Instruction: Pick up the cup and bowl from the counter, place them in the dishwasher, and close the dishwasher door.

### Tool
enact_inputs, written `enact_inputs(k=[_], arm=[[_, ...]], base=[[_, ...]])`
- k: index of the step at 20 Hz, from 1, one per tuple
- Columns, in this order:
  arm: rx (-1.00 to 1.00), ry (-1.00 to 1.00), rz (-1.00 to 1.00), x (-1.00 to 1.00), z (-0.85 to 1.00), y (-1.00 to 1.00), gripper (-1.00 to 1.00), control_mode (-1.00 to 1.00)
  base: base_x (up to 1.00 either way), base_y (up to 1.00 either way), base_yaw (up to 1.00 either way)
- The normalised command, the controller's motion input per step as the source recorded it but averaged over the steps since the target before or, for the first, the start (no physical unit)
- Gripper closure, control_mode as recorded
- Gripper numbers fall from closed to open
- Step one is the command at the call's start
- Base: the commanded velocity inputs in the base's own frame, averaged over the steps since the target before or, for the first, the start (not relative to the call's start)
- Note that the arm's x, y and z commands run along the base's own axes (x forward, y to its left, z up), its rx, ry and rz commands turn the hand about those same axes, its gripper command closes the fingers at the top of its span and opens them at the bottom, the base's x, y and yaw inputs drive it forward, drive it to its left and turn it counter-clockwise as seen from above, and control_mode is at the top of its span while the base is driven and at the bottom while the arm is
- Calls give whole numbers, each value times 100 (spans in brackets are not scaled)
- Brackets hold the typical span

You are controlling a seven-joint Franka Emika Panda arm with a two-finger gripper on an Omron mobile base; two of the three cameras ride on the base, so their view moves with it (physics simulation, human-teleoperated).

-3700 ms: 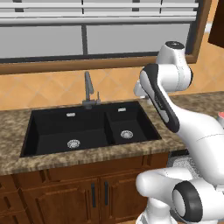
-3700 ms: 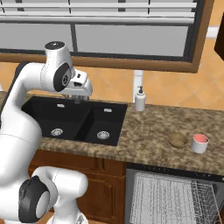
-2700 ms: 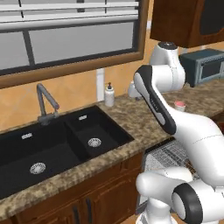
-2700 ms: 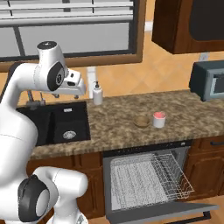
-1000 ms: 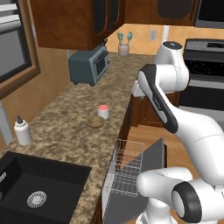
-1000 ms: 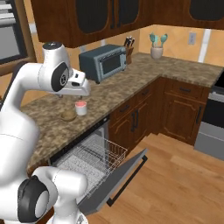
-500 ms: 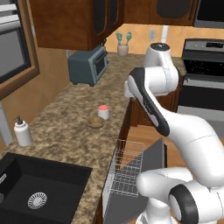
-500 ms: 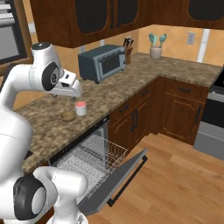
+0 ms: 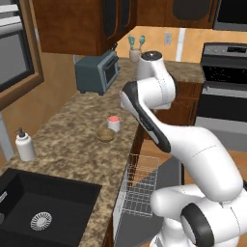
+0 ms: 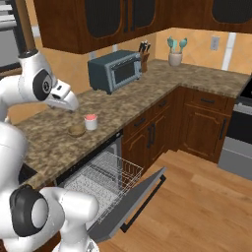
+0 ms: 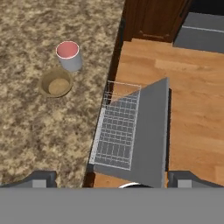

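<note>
Tool (image 10: 73, 109) hangs above the speckled brown granite counter (image 11: 26, 118), its fingers spread wide with nothing between them. Upright on the counter near the edge stands the cup (image 11: 69, 55), a white cylinder with a reddish-pink top; the shallow round tan bowl (image 11: 56, 83) sits just beside it. Below, the flat grey door (image 11: 151, 131) lies dropped open, the white wire rack (image 11: 116, 131) pulled out over it.

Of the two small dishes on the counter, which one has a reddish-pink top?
The cup has it: a white cylinder standing upright beside the bowl, which is shallow, tan-brown all over, and lies on the side toward the sink.
</note>
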Motion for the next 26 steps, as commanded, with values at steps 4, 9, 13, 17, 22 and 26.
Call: enact_inputs(k=[4,9,13,17,22,26], arm=[[0,8,-14,53,-37,21,-100,-100],[5,3,-7,59,-46,0,-100,-100],[7,0,-4,52,-38,0,-100,-100],[6,0,-2,47,-36,0,-100,-100],[4,0,0,50,-44,-1,-100,-100],[5,-2,0,40,-36,-1,-100,-100]], base=[[0,0,0],[0,0,0],[0,0,0],[0,0,0],[0,0,0],[0,0,0]])
